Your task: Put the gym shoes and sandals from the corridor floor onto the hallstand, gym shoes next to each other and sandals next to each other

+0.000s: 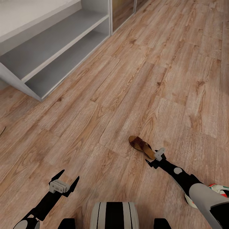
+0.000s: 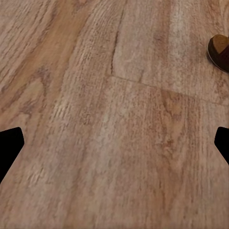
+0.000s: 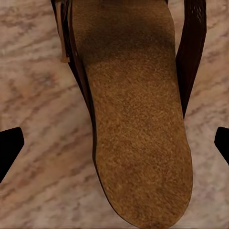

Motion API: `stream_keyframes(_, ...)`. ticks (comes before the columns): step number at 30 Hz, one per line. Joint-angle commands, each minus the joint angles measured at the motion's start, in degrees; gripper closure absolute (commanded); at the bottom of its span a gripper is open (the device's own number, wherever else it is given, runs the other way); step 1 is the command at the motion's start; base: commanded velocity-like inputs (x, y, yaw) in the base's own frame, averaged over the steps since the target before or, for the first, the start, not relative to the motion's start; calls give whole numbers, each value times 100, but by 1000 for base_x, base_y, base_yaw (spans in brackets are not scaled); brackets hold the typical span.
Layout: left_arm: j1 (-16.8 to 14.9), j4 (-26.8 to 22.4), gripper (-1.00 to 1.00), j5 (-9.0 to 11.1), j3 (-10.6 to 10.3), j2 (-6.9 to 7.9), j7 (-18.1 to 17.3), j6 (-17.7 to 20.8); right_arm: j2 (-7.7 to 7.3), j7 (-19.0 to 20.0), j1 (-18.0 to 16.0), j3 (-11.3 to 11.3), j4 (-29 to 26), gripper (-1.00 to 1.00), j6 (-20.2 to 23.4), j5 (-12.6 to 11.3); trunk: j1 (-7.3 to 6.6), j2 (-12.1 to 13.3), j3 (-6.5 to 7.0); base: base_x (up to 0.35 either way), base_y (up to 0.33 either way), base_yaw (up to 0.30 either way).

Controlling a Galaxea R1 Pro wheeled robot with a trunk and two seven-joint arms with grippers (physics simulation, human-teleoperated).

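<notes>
Left gripper (image 1: 64,181) spread wide, arm low; right gripper (image 1: 155,156) spread, arm extended forward

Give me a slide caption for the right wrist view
Open right tool poised over a brown sandal lying on the wood floor.

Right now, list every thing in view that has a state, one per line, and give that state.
sandal: flat on the floor, footbed up, not gripped.
gym shoe: on the floor by the right arm, partly hidden.
hallstand: both shelves bare in the part visible.
left gripper: open, holding nothing, above bare floor.
right gripper: open, at the sandal's heel end, jaws either side of the footbed.
</notes>
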Motion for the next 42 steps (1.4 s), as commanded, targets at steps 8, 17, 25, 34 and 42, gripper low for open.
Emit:
stream_keyframes(8, 0, 0, -100, 0, 0, -1, 0, 0, -24, 3, 11, 3, 20, -100, -131, 0, 0, 0, 0, 0, 0, 0)
stream_keyframes(17, 0, 0, -100, 0, 0, -5, 0, -1, -66, 4, 18, 2, 28, -100, -177, -6, 0, 0, 0, 0, 0, 0)
stream_keyframes(25, 0, 0, -100, 0, 0, -6, 0, -1, -78, 1, 20, -2, 36, -100, -192, -8, 0, 0, 0, 0, 0, 0)
stream_keyframes(34, 0, 0, -100, 0, 0, -7, 0, 2, -87, -1, 19, -4, 33, -100, -197, -9, 0, 0, 0, 0, 0, 0)
stream_keyframes(42, 0, 0, -100, -1, 0, -8, 0, 2, -93, -3, 15, -4, 32, -100, -198, -9, 0, 0, 0, 0, 0, 0)
